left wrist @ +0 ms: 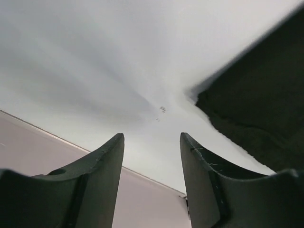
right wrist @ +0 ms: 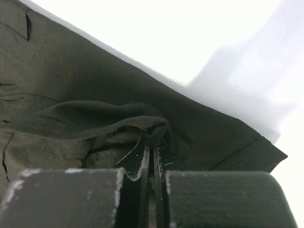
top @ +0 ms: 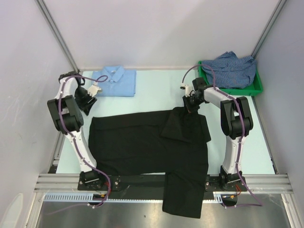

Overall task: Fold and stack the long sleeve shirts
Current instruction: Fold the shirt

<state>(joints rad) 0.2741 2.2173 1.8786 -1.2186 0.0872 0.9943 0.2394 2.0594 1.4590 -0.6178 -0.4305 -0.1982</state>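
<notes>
The black shirt (top: 142, 142) lies spread across the table, one part hanging over the near edge. My right gripper (top: 191, 105) is shut on a fold of the black shirt (right wrist: 118, 126) at its far right corner, with a flap turned inward. My left gripper (top: 86, 103) is open and empty just off the shirt's far left corner; that corner shows in the left wrist view (left wrist: 259, 109). The light blue shirt (top: 115, 80) lies folded at the far left. The blue-and-white checked shirt (top: 232, 69) lies crumpled in the green bin (top: 259, 85).
The green bin stands at the far right corner. Grey walls and metal posts close in the table on three sides. An aluminium rail (top: 161, 183) runs along the near edge.
</notes>
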